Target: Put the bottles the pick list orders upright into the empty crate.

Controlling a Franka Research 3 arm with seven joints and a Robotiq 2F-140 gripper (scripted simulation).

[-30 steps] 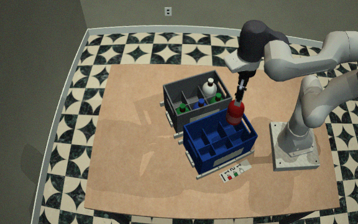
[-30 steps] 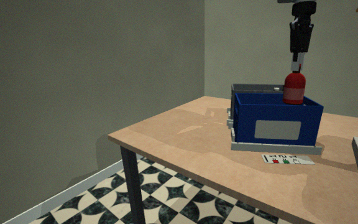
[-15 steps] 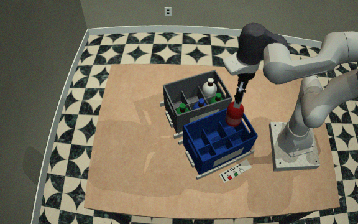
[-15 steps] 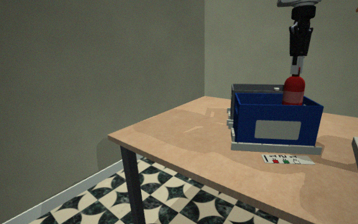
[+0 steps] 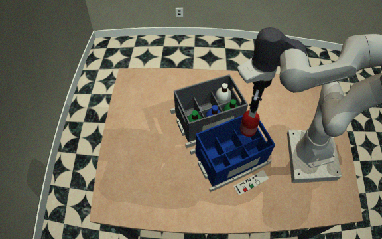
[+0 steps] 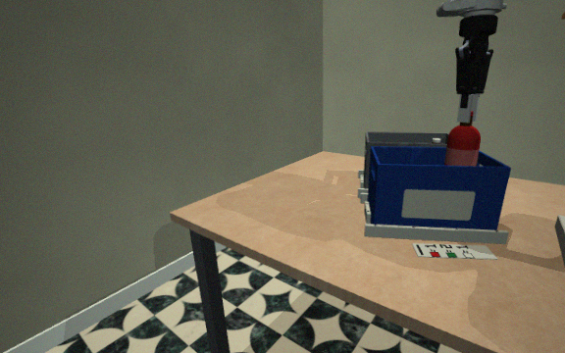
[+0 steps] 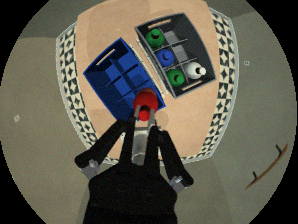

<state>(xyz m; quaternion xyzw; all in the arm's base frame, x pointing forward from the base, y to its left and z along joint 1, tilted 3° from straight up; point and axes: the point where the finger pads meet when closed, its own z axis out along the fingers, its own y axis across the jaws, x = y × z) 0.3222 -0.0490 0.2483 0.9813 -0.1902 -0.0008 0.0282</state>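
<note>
Top, exterior and wrist views of a single-arm bottle-sorting bench. The white seven-joint arm (image 5: 330,70) stands on a pale grey base plate (image 5: 333,172) at one edge of the light brown wooden table (image 5: 144,159). Its black two-finger gripper (image 5: 253,111) points straight down, clamped on the neck of the red bottle with a red label (image 5: 250,124). The bottle hangs upright, its lower part already inside the rim of the blue plastic crate with six compartments (image 5: 244,166), over the corner compartment nearest the arm and next to the grey crate. In the exterior view the red bottle (image 6: 463,145) shows only from the shoulders up above the blue crate's near wall (image 6: 439,186); whether its base touches the crate floor cannot be told. The wrist view looks down past the fingers onto the red cap (image 7: 147,102).

The grey plastic crate with dividers (image 5: 191,127) stands just beside the blue one, their long walls nearly touching. It holds a white bottle with a white cap (image 5: 224,93), a blue bottle (image 5: 214,110) and two green bottles (image 5: 194,115) (image 5: 232,103), all upright.

The white paper pick list (image 5: 251,182) lies flat on the table beside the blue crate, on the side away from the grey crate, bearing red, green and white squares; its numerals are too small to read.
</note>
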